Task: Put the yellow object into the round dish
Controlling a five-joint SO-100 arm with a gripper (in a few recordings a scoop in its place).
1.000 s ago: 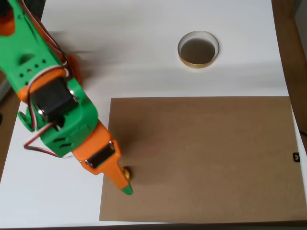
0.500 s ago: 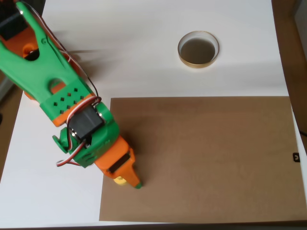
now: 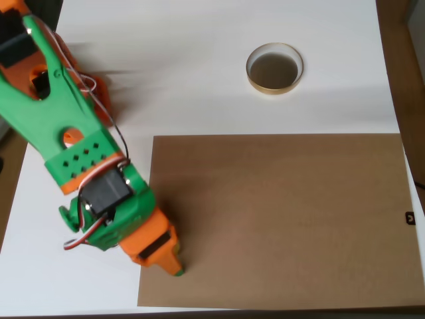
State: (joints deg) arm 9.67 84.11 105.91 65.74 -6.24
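**A:** What does the overhead view show?

**B:** A white tabletop (image 3: 219, 93) seen from straight above. A large flat rectangular sheet of brown cardboard (image 3: 279, 219) covers its lower right part. A green and orange plastic robot arm (image 3: 73, 139) reaches in from the upper left corner and slants down toward the sheet's left edge.

**A:** Where is the arm's pincer?

**B:** The orange gripper (image 3: 174, 267) points downward at the lower left of the brown sheet, just inside its left edge. A black motor block sits in the green housing above it, with red, white and black wires looping beside.

**A:** Is the pincer spread or pressed together?

**B:** I cannot tell. The arm's own body covers the fingers from above; only a narrow orange tip with a green end shows.

**A:** And the small bright yellow plastic piece?

**B:** I cannot make it out; the spot under the gripper is hidden by the arm.

**A:** Where is the dish?

**B:** The small shallow round dish (image 3: 275, 68) with a pale tan rim and dark brownish bottom sits on the white surface near the top, right of centre. It lies above the brown sheet, not touching it, and well apart from the gripper. Nothing lies inside it.
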